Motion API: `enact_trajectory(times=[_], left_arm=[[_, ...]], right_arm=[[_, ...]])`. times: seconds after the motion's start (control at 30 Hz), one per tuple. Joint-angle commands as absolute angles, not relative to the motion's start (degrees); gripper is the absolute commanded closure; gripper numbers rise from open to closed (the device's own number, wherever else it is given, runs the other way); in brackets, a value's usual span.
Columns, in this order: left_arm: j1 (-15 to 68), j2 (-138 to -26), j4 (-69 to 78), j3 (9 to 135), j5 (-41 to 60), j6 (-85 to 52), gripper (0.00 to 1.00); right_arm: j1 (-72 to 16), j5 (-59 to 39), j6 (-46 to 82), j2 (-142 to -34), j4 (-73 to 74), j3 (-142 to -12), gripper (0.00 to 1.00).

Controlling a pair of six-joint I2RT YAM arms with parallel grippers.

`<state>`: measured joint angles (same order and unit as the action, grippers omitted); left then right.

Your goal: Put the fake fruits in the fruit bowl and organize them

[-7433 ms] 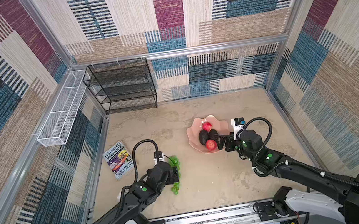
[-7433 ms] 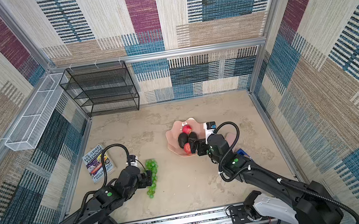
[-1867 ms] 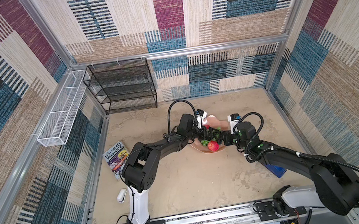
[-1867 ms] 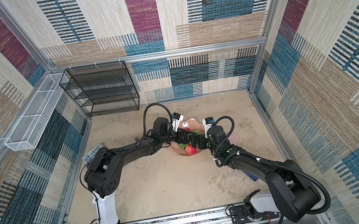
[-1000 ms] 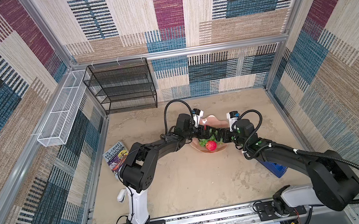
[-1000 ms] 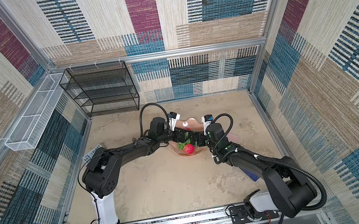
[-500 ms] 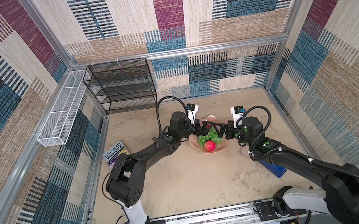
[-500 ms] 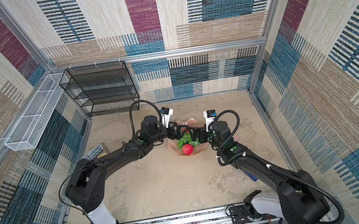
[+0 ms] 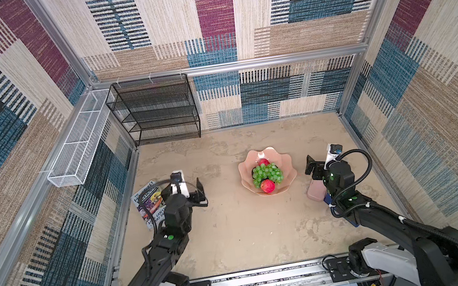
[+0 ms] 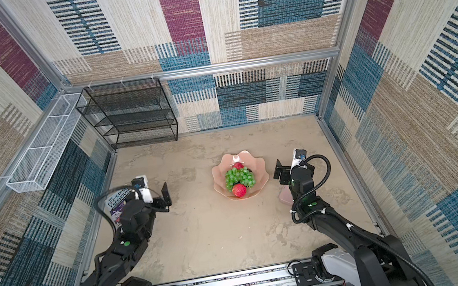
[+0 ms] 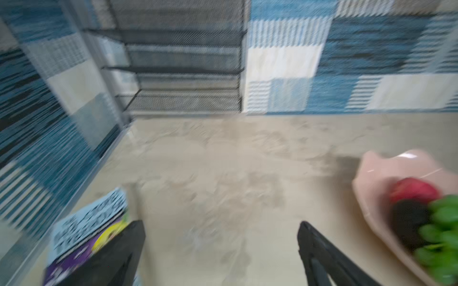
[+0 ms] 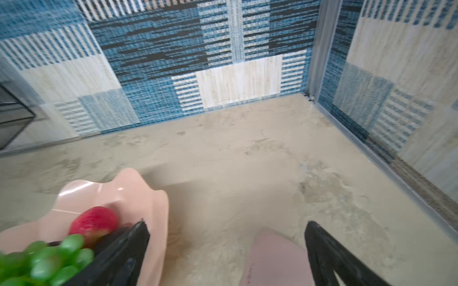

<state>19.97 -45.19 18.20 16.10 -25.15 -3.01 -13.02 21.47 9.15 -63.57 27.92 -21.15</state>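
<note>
The fruit bowl (image 9: 284,164) sits near the middle of the tabletop (image 9: 234,231). In both top views the green grapes (image 9: 267,173) are heaped across its centre, with the near red apple (image 9: 268,186) in front of the bunch and the far red apple (image 9: 264,162) peeping out behind it. From above the avocados are all but hidden. Only the left wrist view, smeared with blur, shows a dark avocado (image 11: 409,219) plainly, tucked between the grapes and an apple. The left tool (image 9: 186,190) hangs over the tabletop well to the left of the bowl, jaws spread wide with nothing between them. Its wrist view bears this out, with bare tabletop in the gap. A book (image 9: 146,198) lies just beside it, partly under the arm. The right tool (image 9: 321,167) hangs just to the right of the bowl, likewise wide open and empty. Its wrist view adds that one finger (image 12: 128,247) overlaps the bowl's edge, though whether they touch cannot be told. That view also shows a small pink box (image 12: 275,257) lying on the tabletop under the gap, partly covered by the arm from above.
</note>
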Motion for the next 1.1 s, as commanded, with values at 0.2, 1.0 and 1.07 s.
enact_trajectory(times=[0.2,1.0,1.07], left_arm=[[3.48,-54.77,37.69,8.39,-20.81,-2.61,0.00],[0.00,-87.94,47.14,23.85,-11.73,-2.34,0.01],[0.00,-88.21,49.51,23.12,-11.84,-1.94,0.01]], right_arm=[[-7.33,23.29,0.99,-77.41,60.75,-14.18,0.00],[-1.67,7.56,-0.56,-88.17,75.96,-10.97,0.00],[-1.66,7.56,-0.59,-88.14,75.99,-10.92,0.00]])
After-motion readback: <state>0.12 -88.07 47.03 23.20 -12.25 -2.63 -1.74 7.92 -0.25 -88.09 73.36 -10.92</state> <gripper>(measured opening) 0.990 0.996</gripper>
